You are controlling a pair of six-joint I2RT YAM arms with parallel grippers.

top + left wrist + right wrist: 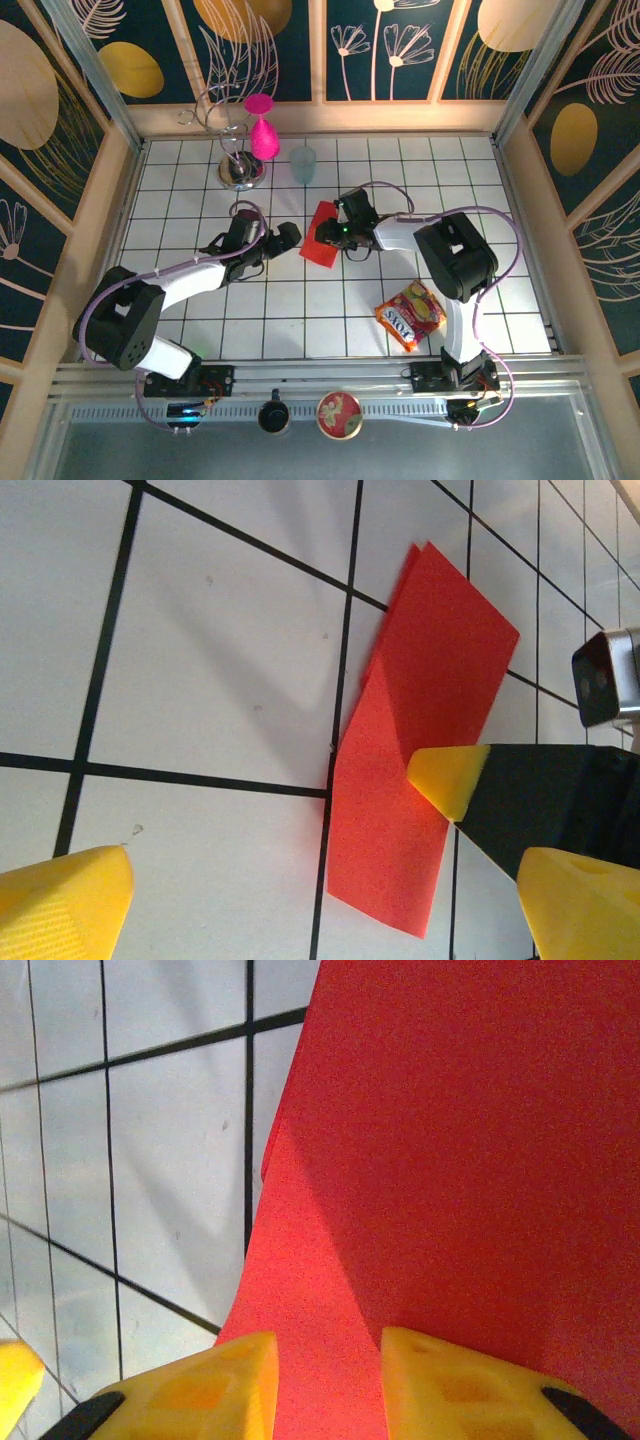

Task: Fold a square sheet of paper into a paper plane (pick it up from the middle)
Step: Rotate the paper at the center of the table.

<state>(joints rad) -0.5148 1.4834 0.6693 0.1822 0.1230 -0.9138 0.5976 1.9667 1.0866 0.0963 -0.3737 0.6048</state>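
The square sheet of paper (318, 250), bright red, lies on the white tiled table (300, 310) near the middle. It is folded over on itself, with one layer slightly offset (430, 680). My right gripper (337, 235) is at the sheet's right edge. Its yellow fingertips (445, 775) rest down on the red paper (480, 1140), and a narrow gap stands between them (330, 1390). A lighter, unshaded strip runs through that gap. My left gripper (287, 237) hovers just left of the sheet, open wide (320, 910), touching nothing.
At the back stand a pink goblet (262, 130), a chrome wire stand (240, 170) and a pale blue cup (303, 163). A red-and-yellow snack packet (410, 315) lies at the front right. Wooden walls enclose the table.
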